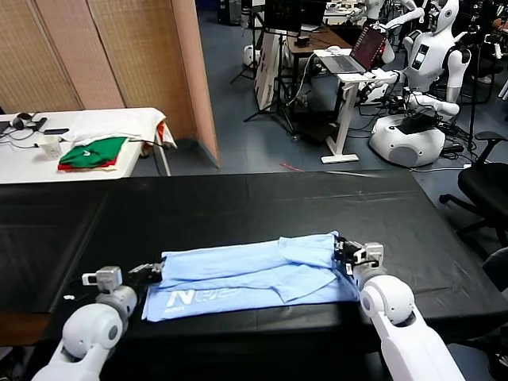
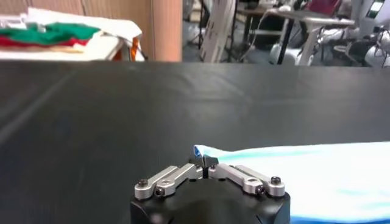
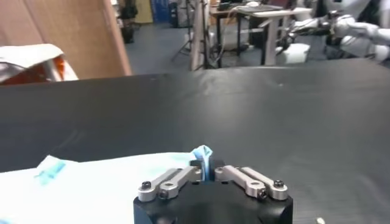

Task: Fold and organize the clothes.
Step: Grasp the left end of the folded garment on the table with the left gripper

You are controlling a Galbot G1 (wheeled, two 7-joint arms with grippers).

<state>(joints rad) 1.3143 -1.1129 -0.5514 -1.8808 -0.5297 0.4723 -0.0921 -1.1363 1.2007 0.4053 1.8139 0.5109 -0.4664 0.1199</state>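
Observation:
A pale sky-blue T-shirt point(image 1: 246, 275) lies folded into a long band across the front of the black table point(image 1: 238, 202), white lettering showing near its left end. At the band's left end, my left gripper point(image 1: 152, 271) is shut on the shirt's edge; the left wrist view shows blue fabric point(image 2: 317, 173) pinched between the jaws of the left gripper point(image 2: 205, 165). My right gripper point(image 1: 343, 255) is shut on the shirt's right end, and the right wrist view shows a blue fold point(image 3: 202, 154) sticking up from the closed right gripper point(image 3: 206, 169).
A white side table point(image 1: 87, 131) at the back left holds folded green and red garments point(image 1: 94, 153). A wooden partition point(image 1: 135, 55), desks and other robots point(image 1: 421, 95) stand behind. An office chair point(image 1: 488, 186) sits at the right.

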